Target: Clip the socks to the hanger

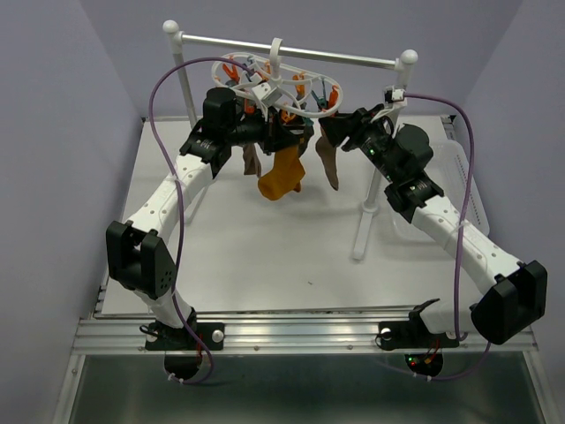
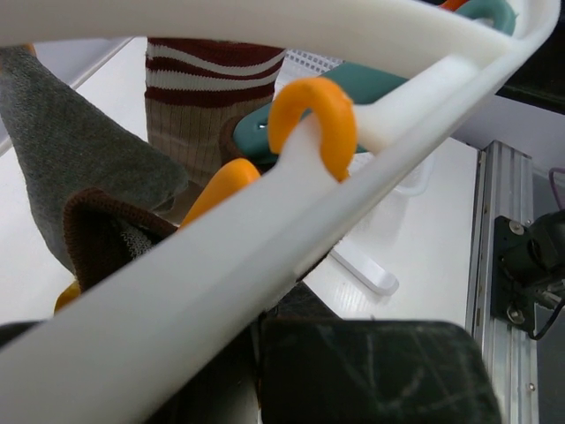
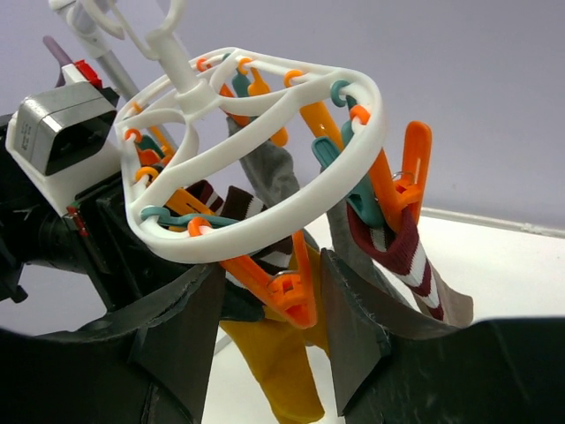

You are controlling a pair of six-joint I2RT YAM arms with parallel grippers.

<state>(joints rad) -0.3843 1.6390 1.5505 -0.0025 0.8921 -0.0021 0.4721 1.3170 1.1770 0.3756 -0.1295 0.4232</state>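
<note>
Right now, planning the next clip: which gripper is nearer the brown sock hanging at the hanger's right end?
Right. The right gripper is beside the brown sock; the left gripper is across the hanger, beyond the mustard sock.

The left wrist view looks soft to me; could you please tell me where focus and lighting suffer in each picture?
Left wrist: the hanger lies so close that it is blurred, while the striped sock behind is sharp. Right wrist: hanger crisp, the right gripper dark, with little detail. Top external: even light, sharp, only faint shadows on the table.
</note>
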